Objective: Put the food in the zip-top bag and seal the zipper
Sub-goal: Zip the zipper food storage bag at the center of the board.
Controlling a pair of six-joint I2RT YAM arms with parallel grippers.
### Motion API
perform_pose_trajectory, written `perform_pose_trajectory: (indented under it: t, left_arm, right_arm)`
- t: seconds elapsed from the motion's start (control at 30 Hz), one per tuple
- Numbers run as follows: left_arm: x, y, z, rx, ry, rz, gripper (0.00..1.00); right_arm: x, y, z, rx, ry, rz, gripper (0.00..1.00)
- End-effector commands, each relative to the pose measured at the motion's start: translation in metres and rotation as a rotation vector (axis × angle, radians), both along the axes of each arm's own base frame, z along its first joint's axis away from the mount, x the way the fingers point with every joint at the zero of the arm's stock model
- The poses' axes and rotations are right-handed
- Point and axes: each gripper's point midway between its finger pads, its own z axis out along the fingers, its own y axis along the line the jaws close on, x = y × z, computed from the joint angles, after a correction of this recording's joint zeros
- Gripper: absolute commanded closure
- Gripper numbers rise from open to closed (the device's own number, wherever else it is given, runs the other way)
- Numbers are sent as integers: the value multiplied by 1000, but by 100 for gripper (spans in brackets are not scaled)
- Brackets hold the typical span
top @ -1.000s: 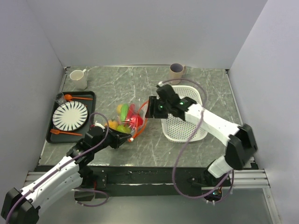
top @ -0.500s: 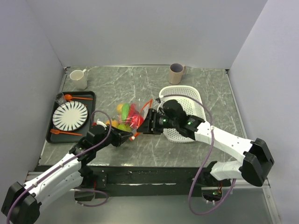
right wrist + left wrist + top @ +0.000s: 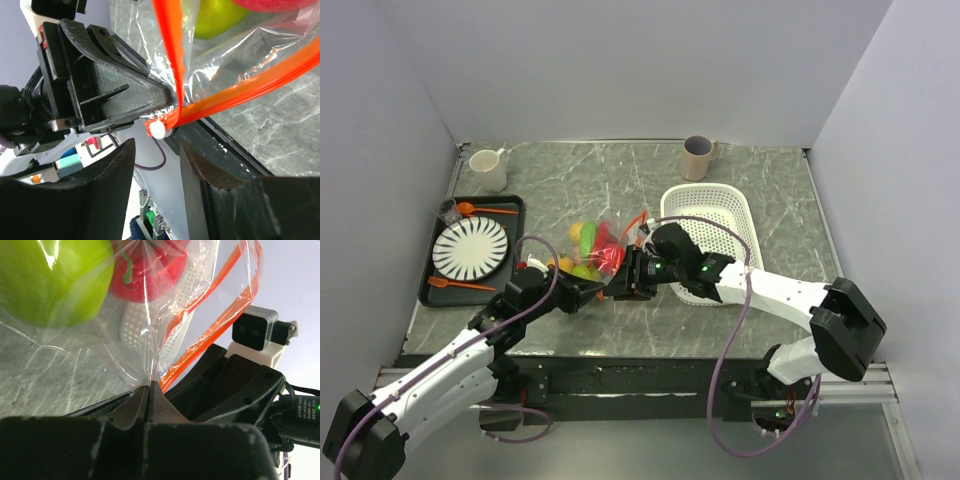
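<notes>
The clear zip-top bag lies mid-table with the toy food inside: red, green and yellow pieces. In the left wrist view a green fruit and a red one show through the plastic. My left gripper is shut on the bag's near corner. The orange-red zipper strip runs to a small white slider. My right gripper is open, its fingers just short of the slider, one on each side.
A white perforated basket stands right of the bag. A black tray at the left holds a striped plate, orange spoons and a small glass. A white mug and a beige cup stand at the back.
My right arm has swung from beside the basket down and left to the bag's near corner, next to my left gripper. The left gripper has kept its hold.
</notes>
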Motion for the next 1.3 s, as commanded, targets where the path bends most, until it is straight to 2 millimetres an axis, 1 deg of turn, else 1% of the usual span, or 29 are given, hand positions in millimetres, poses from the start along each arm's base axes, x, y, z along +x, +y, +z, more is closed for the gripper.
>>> perform_pose_trajectory:
  t: [0.0, 0.13, 0.17, 0.3, 0.33, 0.5, 0.6, 0.73, 0.8, 0.87, 0.9, 1.03, 1.27]
  left_arm:
    - [2, -6, 14, -39, -62, -24, 99]
    - [2, -9, 15, -47, -61, -34, 99]
    - [2, -9, 15, -48, -60, -33, 99]
    - [2, -9, 16, -54, -63, -34, 99]
    - [1, -9, 15, -54, -61, -35, 99]
    - [0, -9, 14, -57, -58, -38, 99]
    - [-1, -9, 14, -62, -60, -42, 99]
    - [-2, -9, 12, -69, -55, -44, 99]
    - [-3, -9, 12, -77, -55, -45, 99]
    - [-3, -8, 12, -82, -57, -39, 99]
    - [-3, -9, 12, -83, -55, -41, 99]
    - [-3, -9, 11, -82, -55, -43, 99]
    - [-3, -11, 12, -92, -58, -51, 99]
  right_arm:
    - [2, 12, 6, 50, -4, 18, 52]
    - [2, 16, 4, 63, -5, 21, 53]
    - [2, 16, 1, 59, 7, 21, 53]
    - [4, 17, -2, 55, 5, 12, 57]
    - [4, 16, -3, 54, 2, 9, 60]
    - [6, 15, -2, 50, -5, -1, 65]
    - [8, 15, -2, 47, -13, -1, 64]
    - [10, 16, 3, 59, -27, -6, 57]
    - [12, 16, 4, 59, -28, -10, 56]
    - [12, 16, 5, 62, -29, -13, 57]
    - [12, 16, 6, 68, -30, -16, 60]
    - [14, 13, 3, 73, -26, -35, 64]
    - [10, 15, 0, 71, -7, -21, 65]
